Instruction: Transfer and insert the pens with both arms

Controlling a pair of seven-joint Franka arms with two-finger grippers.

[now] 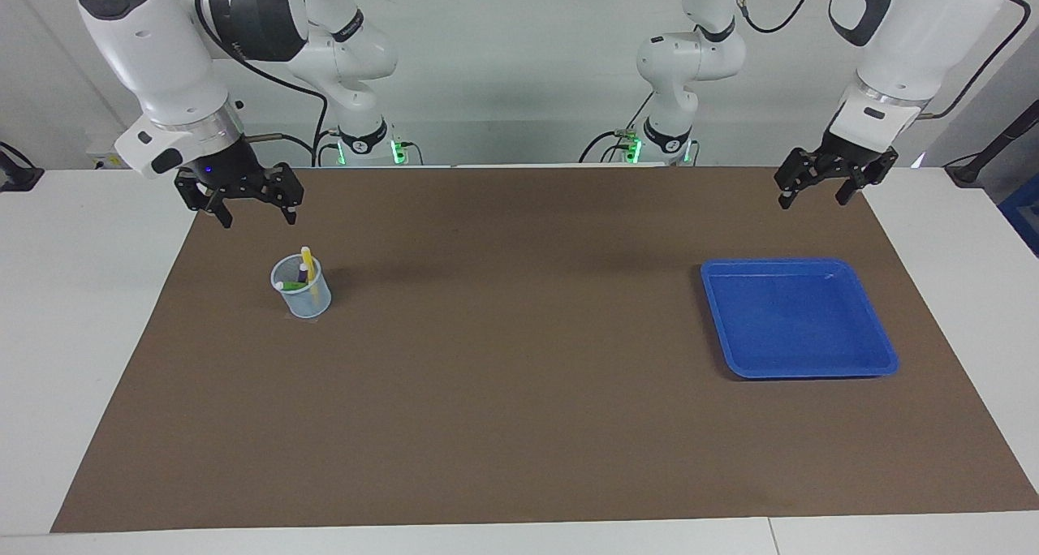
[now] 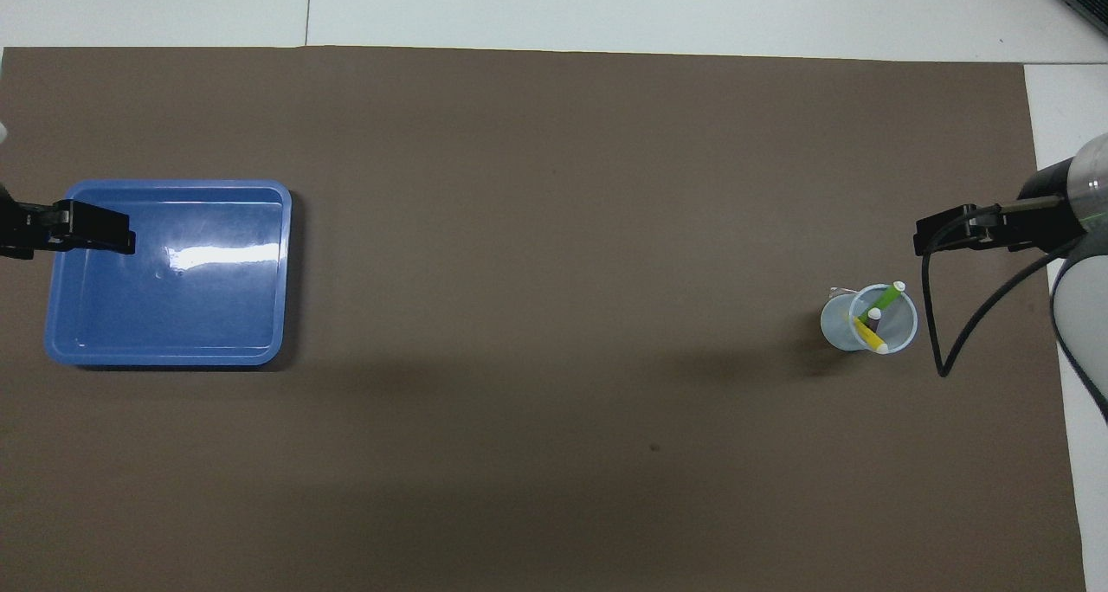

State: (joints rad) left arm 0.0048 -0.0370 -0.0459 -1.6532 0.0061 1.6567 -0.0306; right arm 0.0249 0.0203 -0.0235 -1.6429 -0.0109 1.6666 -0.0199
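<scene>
Standing in a cup [image 1: 302,290], pens [image 1: 306,266]; blue tray [image 1: 881,350] apparently bare; both tools spread.

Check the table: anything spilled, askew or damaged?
Nothing stands out. The cup stands upright on the mat with the yellow pen, green pen and purple pen inside. The blue tray lies flat and holds nothing. The right gripper and left gripper hang open, holding nothing.

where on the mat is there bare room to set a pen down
The wide brown mat between the clear cup of pens and the blue tray is bare, as is the strip farther from the robots. It is crowded only in the cup.
</scene>
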